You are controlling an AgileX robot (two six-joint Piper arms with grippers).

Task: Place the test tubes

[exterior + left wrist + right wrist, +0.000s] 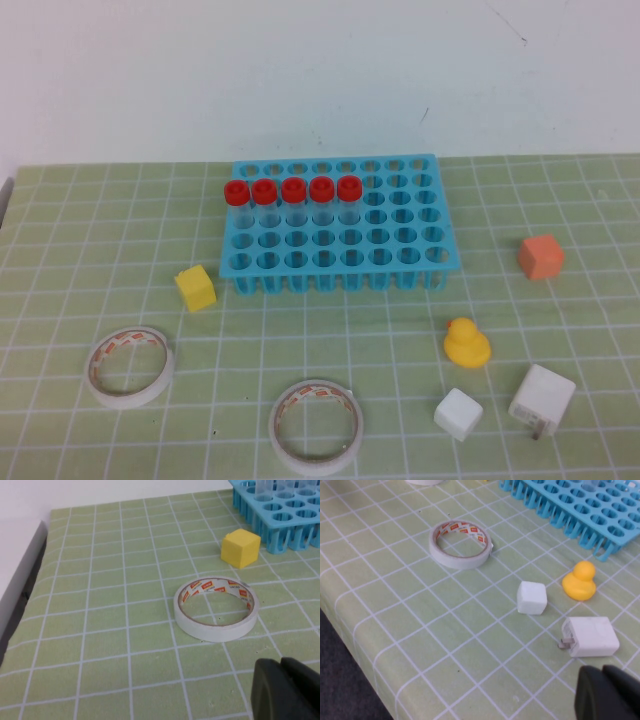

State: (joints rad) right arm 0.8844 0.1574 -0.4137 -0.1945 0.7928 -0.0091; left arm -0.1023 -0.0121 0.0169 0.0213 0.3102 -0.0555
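Both arms sit low at the near edge of the mat and out of the high view. The left gripper [285, 690] is clenched and empty; a tape roll [216, 609] lies just ahead of it, and a yellow cube [241, 547] sits beyond that, near the rack's corner. The right gripper [607, 692] is also clenched on nothing; a white charger [591, 636] is just in front of it, then a white cube [532, 597] and a rubber duck [580, 581], with the blue rack [400, 235] well past those. The five red-capped test tubes [293, 200] stand upright side by side in one row of the rack, far ahead of both claws. No loose tube shows anywhere on the mat, so placing looks done or paused. If another tube comes, the working claw should open before approaching and grip the glass below the cap. It should carry the tube high over the clutter and lower it straight into the free hole beside the last tube. A tilted entry risks knocking the neighbouring tubes or shifting the light rack.
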